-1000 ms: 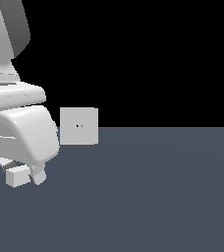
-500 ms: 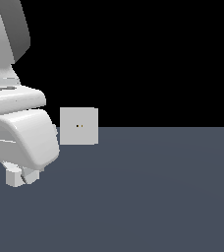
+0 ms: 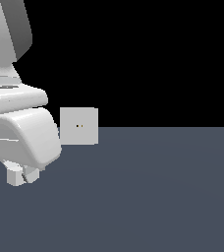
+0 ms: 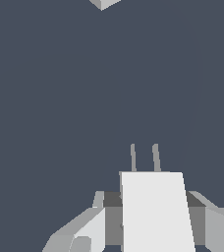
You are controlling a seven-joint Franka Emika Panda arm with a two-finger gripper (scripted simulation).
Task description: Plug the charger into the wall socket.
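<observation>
The gripper (image 4: 153, 221) has its jaws closed on the charger (image 4: 155, 211), low at nine o'clock in the exterior view, prongs free. The carrying step looks underway. Next, the prongs must line up with the wall socket (image 3: 79, 126), upright toward nine o'clock from centre. The floor (image 3: 158, 197) is plain grey-blue; beyond it, blackness.

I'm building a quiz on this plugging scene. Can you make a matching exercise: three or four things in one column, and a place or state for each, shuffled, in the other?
Things:
1. charger
2. wall socket
3. gripper
4. floor

Places or states:
A. dark grey-blue, flat
B. upright, two tiny holes at centre
C. between the fingers, prongs pointing outward
D. closed around the white block

Pairs: 1-C, 2-B, 3-D, 4-A
</observation>
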